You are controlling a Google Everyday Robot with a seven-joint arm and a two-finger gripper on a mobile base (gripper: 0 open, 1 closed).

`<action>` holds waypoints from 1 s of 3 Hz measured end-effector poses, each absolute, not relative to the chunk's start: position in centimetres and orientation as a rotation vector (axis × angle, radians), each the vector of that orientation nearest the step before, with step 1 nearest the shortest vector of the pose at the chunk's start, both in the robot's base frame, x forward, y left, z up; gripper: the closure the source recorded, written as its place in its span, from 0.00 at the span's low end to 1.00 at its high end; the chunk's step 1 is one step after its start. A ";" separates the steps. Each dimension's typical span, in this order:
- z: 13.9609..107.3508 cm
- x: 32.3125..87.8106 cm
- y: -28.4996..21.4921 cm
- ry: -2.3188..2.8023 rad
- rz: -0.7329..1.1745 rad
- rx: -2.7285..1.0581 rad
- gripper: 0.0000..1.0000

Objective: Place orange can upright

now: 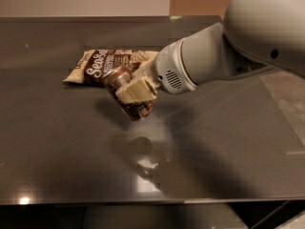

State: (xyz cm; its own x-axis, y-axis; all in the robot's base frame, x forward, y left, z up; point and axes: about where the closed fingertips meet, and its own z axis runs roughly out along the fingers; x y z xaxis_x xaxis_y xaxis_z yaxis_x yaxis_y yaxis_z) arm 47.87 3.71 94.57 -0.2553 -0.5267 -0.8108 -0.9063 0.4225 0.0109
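The claw hangs over the bench, a little left of its middle and somewhat nearer the far edge than the near one. It is closed around the can, gripping it about halfway along its body. One cream-coloured finger lies flat across the side of the can that faces the camera; the other finger is hidden behind the can.

The can is brownish-orange with a dark print. It is tilted rather than upright. Its upper end, which has a silvery rim, points toward the far left corner of the bench, and its lower end points down toward the near edge. The lower end looks to be clear of the surface, with a dark shadow beside it and a faint reflection on the glossy top just nearer the camera.

A snack bag, brown and tan with white lettering, lies flat behind the can, toward the far left part of the bench. The upper end of the can overlaps the bag in this view; whether the two touch cannot be told.

The pale grey arm reaches in from the right side, above the bench, and its wrist ends at the claw.
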 end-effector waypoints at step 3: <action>100.3 46.3 3.0 1.290 1.128 -1.120 1.00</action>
State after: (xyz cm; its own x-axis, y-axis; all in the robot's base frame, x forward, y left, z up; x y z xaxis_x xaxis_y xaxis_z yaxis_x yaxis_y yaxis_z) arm 46.32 2.99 100.29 -0.0218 -0.0132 -0.9997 -0.9925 0.1208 0.0201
